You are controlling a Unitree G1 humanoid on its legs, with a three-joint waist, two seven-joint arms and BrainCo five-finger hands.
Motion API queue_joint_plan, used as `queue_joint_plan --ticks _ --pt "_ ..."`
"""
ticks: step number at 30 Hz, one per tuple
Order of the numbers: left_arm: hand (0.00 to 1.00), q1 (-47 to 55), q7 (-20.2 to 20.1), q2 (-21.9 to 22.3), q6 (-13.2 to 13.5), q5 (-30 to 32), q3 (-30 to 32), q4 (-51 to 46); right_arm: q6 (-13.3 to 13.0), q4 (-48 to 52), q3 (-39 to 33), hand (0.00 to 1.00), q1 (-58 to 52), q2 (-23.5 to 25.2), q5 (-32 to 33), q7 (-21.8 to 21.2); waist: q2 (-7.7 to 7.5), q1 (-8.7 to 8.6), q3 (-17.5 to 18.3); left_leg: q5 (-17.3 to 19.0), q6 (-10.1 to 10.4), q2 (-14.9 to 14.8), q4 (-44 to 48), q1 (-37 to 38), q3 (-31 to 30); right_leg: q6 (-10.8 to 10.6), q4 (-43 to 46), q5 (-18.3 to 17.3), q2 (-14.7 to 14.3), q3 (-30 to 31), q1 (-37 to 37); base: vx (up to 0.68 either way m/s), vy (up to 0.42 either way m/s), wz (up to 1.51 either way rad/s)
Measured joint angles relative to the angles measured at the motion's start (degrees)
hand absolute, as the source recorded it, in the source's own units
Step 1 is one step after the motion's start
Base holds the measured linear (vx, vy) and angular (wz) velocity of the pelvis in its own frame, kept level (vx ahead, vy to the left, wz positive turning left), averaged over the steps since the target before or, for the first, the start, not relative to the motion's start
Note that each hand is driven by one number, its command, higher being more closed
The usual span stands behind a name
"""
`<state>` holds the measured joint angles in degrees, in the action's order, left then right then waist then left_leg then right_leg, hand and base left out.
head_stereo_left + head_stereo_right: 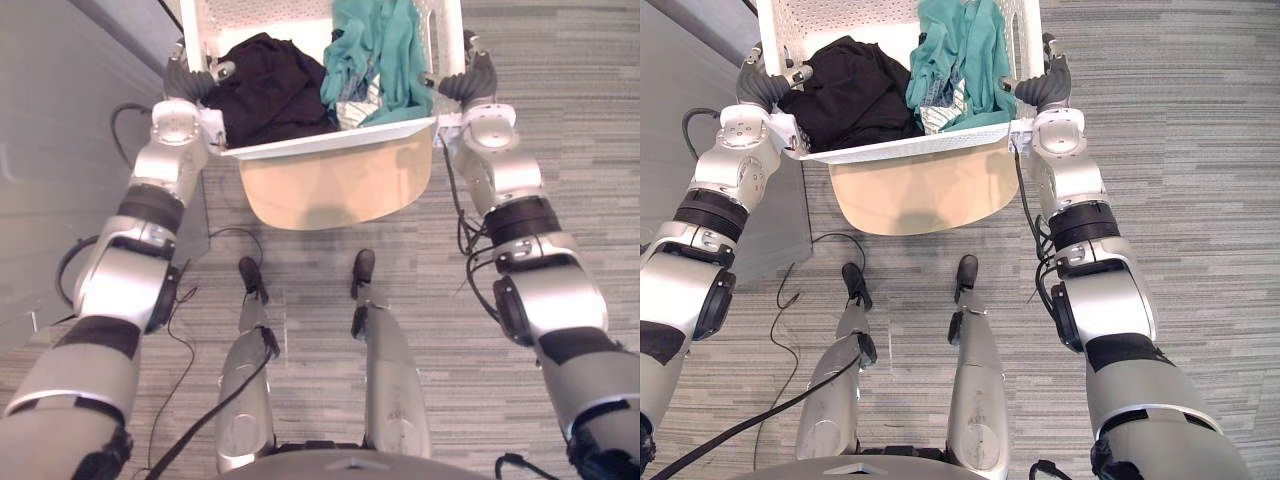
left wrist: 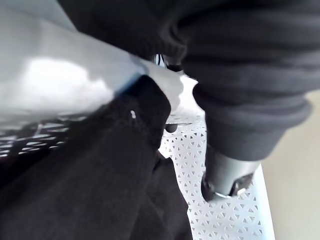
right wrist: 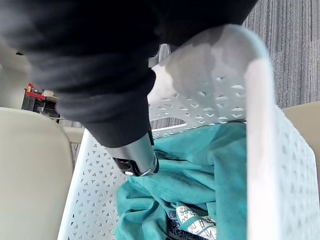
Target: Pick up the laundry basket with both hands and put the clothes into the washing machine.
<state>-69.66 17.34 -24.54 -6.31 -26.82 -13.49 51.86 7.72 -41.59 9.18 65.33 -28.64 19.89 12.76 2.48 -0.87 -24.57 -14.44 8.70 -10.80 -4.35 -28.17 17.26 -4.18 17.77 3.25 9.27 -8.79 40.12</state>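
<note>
Laundry basket (image 1: 330,138), white plastic with walls pierced in a fine triangular lattice, sits between the two arms in the left eye view. It is straight ahead of the robot and over a beige rounded slab (image 1: 340,190) with a smooth matte face (whether the basket rests on the slab or hangs clear of it I cannot tell). Inside, a black garment (image 1: 265,90) lies bunched in soft folds on the robot's left half. A teal garment (image 1: 380,55) is heaped on the right half and draped up against the wall. The left hand (image 1: 190,78) is at the basket's left rim and the right hand (image 1: 472,80) at its right rim. Each has its dark ribbed cover outside the wall and its fingers reaching over the edge into the basket. Below lies grey carpet (image 1: 560,150) with a streaked, striped weave.

The right eye view gives the same layout. A patterned cloth (image 1: 940,112), pale with blue marks, peeks out from under the teal garment close to the near wall.

In the left wrist view the rim is a smooth, glossy white band very near the camera. The dark cover bends over it, and a silver dark-tipped finger (image 2: 222,180) points down the inside of the latticed wall, so this hand is astride the rim, its fingers opening. The black garment, matte and soft, lies beside it.

In the right wrist view the thick rounded rim arcs past the cover. A silver finger (image 3: 137,160) reaches down inside, just above the creased teal cloth (the hand is opening astride the rim here too). The patterned cloth shows beneath the teal folds.
</note>
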Motion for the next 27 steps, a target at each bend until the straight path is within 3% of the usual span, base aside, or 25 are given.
queue_joint_plan --ticks 8,18,27 --pt "0.00 -0.25 -0.39 -0.53 0.03 -0.06 -0.03 -0.04 -0.02 -0.10 0.05 0.00 0.14 -0.32 -0.02 -0.05 -0.01 0.02 0.00 -0.38 -0.48 0.00 0.00 0.03 -0.27 0.00 0.70 0.00 0.18 -0.47 0.00 0.03 -0.047 0.03" --pt "0.00 -0.22 -1.51 -5.61 0.57 -0.08 0.07 -3.07 -0.71 2.73 -0.75 0.00 0.72 -3.31 -0.07 -1.78 0.04 0.35 -1.45 -0.82 -1.04 0.05 -0.02 -0.08 -0.78 0.01 1.37 -0.01 0.48 -1.17 -0.03 0.03 -0.053 0.03" --pt "0.00 6.61 -1.52 -7.53 2.39 -0.08 6.28 -5.55 -0.74 3.55 -3.32 0.00 -2.22 -4.18 -0.11 -2.37 0.04 -0.22 -1.47 -0.65 -0.84 0.15 -0.11 -0.17 -0.51 0.04 1.39 -0.06 0.68 -0.97 -0.01 0.03 -0.045 0.01"
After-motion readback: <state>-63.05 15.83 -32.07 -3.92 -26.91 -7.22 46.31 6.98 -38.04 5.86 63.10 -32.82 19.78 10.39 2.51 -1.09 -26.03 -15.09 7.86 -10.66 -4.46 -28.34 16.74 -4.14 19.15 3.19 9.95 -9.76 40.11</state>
